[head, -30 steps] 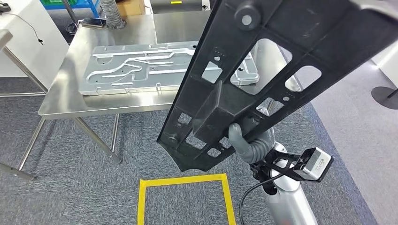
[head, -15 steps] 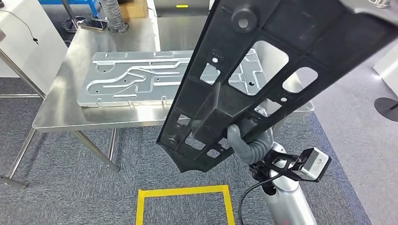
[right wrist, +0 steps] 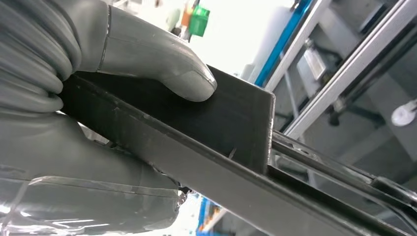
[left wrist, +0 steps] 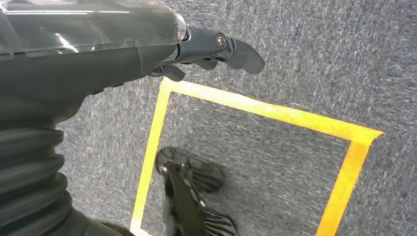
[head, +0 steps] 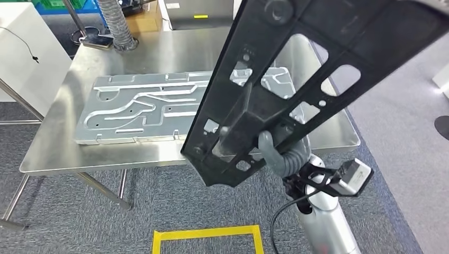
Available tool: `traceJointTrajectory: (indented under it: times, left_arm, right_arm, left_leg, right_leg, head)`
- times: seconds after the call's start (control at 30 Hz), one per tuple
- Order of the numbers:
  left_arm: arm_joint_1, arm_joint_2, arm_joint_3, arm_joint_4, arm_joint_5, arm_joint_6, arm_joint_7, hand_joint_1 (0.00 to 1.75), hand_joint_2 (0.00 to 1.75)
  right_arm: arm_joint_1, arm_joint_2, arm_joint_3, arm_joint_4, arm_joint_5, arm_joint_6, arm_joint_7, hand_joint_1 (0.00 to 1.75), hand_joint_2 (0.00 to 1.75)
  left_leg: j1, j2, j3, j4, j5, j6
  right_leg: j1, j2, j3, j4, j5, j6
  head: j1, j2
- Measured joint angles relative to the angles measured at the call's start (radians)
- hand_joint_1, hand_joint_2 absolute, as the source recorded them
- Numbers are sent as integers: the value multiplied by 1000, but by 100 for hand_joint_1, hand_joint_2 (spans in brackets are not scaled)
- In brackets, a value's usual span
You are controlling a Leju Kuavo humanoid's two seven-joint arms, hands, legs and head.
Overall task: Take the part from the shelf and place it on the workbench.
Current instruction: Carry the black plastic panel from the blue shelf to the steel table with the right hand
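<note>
The big black part (head: 296, 79) is hanging in the air in the head view, tilted, running from about 7 o'clock up to 1 o'clock. It is flat and long, with many holes cut through it and a raised block near its low end. It is sitting in front of the worktop (head: 53, 153), not touching it as far as I can tell.

The right robot hand (head: 275, 153) is gripping the part near its low end. Its grey thumb is showing just under the raised block. In the right wrist view the right robot hand (right wrist: 74, 98) is clamping tight on the part (right wrist: 196, 147): the thick grey thumb is pressing flat on one side of a black wall, and the rest of the hand is pushing from the other side.

The left robot hand (left wrist: 216, 49) is holding nothing. Its dark fingers are sticking out loosely over the grey carpet (left wrist: 319, 49), above a square of yellow tape (left wrist: 265, 110).

Behind the part, a silver metal plate (head: 143, 106) with grooves is lying flat on the shiny worktop, at about 9 o'clock from the part's middle. A grey ribbed hose (head: 114, 26) is standing at the far edge of the worktop, near 11 o'clock. The yellow tape (head: 206, 233) is lying on the carpet at 6 o'clock.
</note>
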Motion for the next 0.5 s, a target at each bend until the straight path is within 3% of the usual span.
traceJointTrajectory:
  times: [0.07,0.1,0.13,0.2,0.27,0.33,0.4,0.43,0.5]
  left_arm:
    - [4,0,1,0,1,0,-1,0,175]
    - [5,0,2,0,2,0,-2,0,175]
    - [5,0,3,0,2,0,-3,0,175]
    - [8,0,5,0,3,0,-4,0,175]
    - [11,0,6,0,2,-1,-6,0,175]
    - [9,-1,7,0,-1,-3,-8,0,175]
    - [4,-1,7,0,-6,-6,-9,0,175]
    - [1,0,7,0,-11,-8,-10,0,175]
    - [-7,2,6,0,-19,-9,-10,0,175]
  right_arm:
    - [-20,-2,-6,17,81,-68,24,175,175]
    - [-37,-4,-8,30,145,-123,41,175,175]
    - [-57,-6,-10,46,215,-182,58,175,175]
    - [-106,-13,-11,87,356,-295,95,175,175]
    - [-169,-17,-8,141,543,-405,157,175,175]
    - [-250,-18,6,215,806,-506,255,175,175]
    - [-346,-16,41,314,1057,-546,342,175,175]
    - [-397,-11,68,376,1158,-544,370,175,175]
    - [-489,7,132,520,1313,-528,407,175,175]
  left_leg:
    - [1,2,-68,57,-37,-2]
    - [1,3,-84,40,-29,-2]
    - [1,4,-88,-3,4,-2]
    - [0,9,-82,-125,123,3]
    - [-5,12,-78,-193,195,15]
    - [-9,11,-73,-203,193,32]
    - [-7,9,-60,-211,187,44]
    - [-5,9,-51,-213,184,48]
    - [-5,9,-36,-215,174,52]
  right_leg:
    - [0,3,23,0,-21,1]
    - [0,4,38,0,-33,2]
    - [-1,5,55,0,-45,5]
    - [0,5,83,2,-72,13]
    - [2,7,94,4,-89,24]
    - [2,10,97,9,-93,37]
    - [-1,5,85,42,-99,45]
    - [-2,3,63,82,-109,49]
    - [-3,0,-15,201,-147,56]
  head:
    - [0,0]
    - [0,0]
    - [0,0]
    - [0,0]
    - [0,0]
    - [0,0]
    - [0,0]
    - [0,0]
    - [0,0]
